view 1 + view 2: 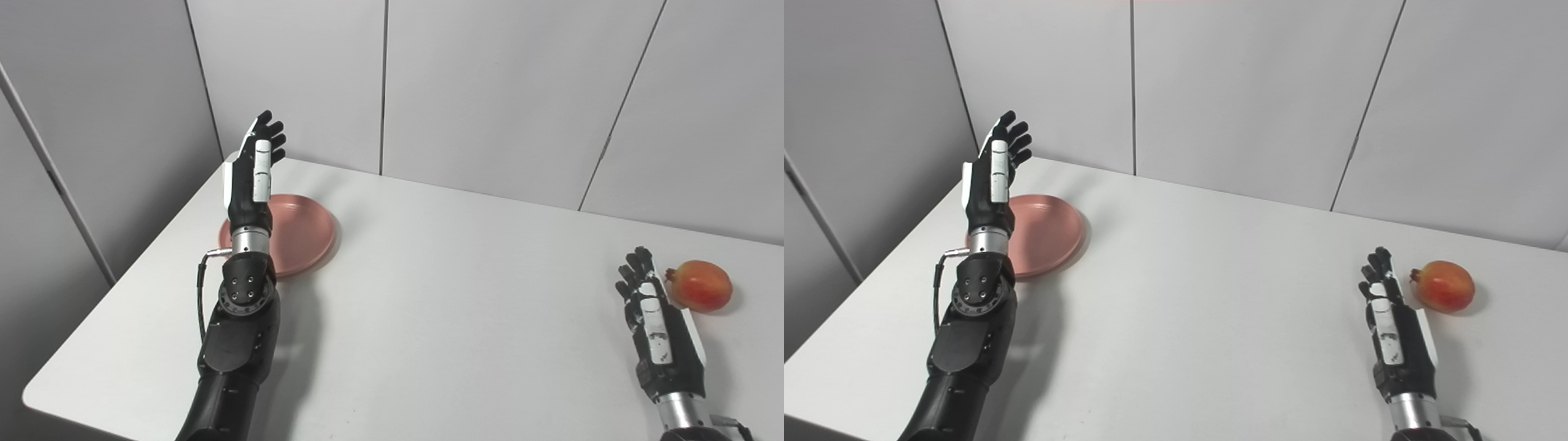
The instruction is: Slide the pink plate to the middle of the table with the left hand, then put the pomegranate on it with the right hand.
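Pink plate (303, 233) first: in the left eye view it lies flat on the white counter (429, 294) at the left of the frame, well short of the middle. The left hand (256, 168) is raised over its far left rim, fingers extended and apart, holding nothing; whether it touches the plate cannot be told. To slide well, I judge it should come down on the outer left rim, press lightly and push toward frame centre, keeping the plate flat so it does not tip or skid off line.

Right eye view: the pomegranate (1444, 286) sits at the right of the frame, just beside the right hand (1396, 334), which rests low by the counter with fingers loosely spread and empty, apart from the fruit. That hand should probably wait until the plate stops mid-counter; the round fruit may roll if nudged early.
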Motion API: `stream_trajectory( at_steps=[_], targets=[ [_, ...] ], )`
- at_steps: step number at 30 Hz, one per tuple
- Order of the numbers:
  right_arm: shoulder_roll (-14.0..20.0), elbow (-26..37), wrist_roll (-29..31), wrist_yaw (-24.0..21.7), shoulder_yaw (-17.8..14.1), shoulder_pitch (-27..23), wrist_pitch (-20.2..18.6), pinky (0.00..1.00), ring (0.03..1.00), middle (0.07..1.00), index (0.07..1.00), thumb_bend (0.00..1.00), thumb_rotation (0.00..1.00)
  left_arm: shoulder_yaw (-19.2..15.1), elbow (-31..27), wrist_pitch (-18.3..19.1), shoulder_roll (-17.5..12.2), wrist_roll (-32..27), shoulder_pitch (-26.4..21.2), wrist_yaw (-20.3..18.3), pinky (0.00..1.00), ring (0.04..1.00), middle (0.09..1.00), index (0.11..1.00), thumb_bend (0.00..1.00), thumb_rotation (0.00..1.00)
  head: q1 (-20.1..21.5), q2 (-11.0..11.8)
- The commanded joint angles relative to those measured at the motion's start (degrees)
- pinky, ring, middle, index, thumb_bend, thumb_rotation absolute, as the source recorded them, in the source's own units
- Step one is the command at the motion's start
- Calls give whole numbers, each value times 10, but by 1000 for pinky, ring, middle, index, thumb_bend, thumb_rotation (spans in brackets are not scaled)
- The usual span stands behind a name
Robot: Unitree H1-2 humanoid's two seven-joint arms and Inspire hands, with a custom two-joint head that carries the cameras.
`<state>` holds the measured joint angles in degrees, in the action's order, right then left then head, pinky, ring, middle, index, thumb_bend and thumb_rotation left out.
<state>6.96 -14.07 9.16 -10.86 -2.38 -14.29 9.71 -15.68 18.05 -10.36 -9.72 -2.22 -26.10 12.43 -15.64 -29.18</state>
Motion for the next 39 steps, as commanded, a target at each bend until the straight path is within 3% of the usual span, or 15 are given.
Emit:
stream_trajectory(
  at_steps=[1,12,22,39],
  targets=[
    [4,-6,1,-2,-4,-1,26,1000,1000,1000,1000,578,917,-3,-3,-19,-23,9,-30,7,821,833,840,837,734,1000,0,-1],
    [3,-5,2,0,-6,-2,25,1000,1000,1000,1000,598,909,-34,24,-24,-57,4,-25,32,830,835,843,841,740,1000,-2,-2],
    [3,-6,6,-3,-7,-3,27,1000,1000,1000,1000,599,900,-46,94,-57,-89,-7,-26,29,812,836,840,837,807,1000,-4,-3],
    [6,-8,8,-4,-8,-3,27,1000,1000,1000,1000,623,886,-44,205,-87,-95,-46,-43,13,829,842,842,833,759,1000,-9,-3]
  ],
)
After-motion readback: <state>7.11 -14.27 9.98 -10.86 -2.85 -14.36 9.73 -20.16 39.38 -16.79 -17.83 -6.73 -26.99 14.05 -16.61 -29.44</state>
